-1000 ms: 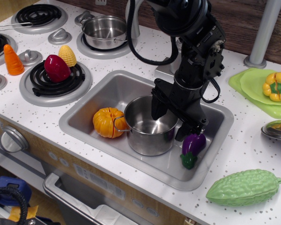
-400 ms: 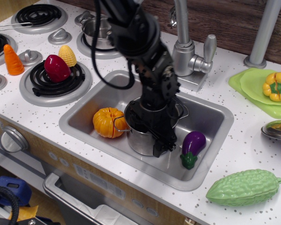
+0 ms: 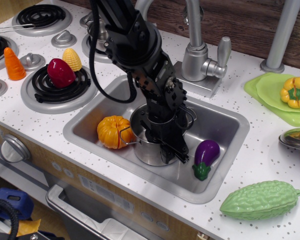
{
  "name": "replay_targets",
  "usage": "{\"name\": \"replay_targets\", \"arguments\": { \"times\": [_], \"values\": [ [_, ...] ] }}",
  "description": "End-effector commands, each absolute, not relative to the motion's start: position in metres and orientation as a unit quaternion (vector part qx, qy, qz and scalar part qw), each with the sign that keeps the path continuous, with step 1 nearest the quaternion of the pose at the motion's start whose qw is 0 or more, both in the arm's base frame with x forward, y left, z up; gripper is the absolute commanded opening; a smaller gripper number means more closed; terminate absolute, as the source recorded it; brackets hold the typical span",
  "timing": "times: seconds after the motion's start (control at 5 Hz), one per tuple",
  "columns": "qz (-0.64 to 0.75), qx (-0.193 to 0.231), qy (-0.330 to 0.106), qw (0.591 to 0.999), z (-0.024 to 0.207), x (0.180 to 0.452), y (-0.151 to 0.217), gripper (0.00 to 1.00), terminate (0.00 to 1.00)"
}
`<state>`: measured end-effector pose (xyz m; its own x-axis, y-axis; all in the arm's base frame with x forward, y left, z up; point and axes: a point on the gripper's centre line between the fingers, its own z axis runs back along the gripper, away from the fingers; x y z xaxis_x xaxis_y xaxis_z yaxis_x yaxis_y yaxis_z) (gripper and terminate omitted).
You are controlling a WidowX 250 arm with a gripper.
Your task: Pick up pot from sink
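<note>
The shiny steel pot stands in the silver sink, left of the middle, touching an orange toy pumpkin. Its wire loop handles show at the left and the back right. My black gripper reaches down from above onto the pot. One finger runs down the outside of the pot's front-right wall. The other finger is hidden inside the pot behind the wrist. I cannot tell whether the jaws are clamped on the wall.
A purple toy eggplant lies in the sink right of the pot. The faucet stands behind the sink. A stove with a red pepper, corn, a carrot and a steel pan is to the left. A green gourd lies front right.
My arm swung from the sink's right side to the left and lowered onto the pot. The pot and the pumpkin shifted slightly left.
</note>
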<state>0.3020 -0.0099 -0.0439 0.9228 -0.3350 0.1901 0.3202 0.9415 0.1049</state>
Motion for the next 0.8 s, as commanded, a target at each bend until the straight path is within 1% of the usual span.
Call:
{"name": "replay_targets", "arguments": {
  "times": [0.0, 0.2, 0.4, 0.6],
  "values": [
    [-0.159, 0.078, -0.094, 0.980, -0.016, 0.313, -0.017, 0.00, 0.00],
    [-0.151, 0.113, -0.077, 0.979, 0.014, 0.324, -0.024, 0.00, 0.00],
    [-0.142, 0.124, -0.056, 0.980, 0.039, 0.331, -0.028, 0.00, 0.00],
    [-0.126, 0.135, -0.043, 0.982, 0.058, 0.338, -0.040, 0.00, 0.00]
  ]
}}
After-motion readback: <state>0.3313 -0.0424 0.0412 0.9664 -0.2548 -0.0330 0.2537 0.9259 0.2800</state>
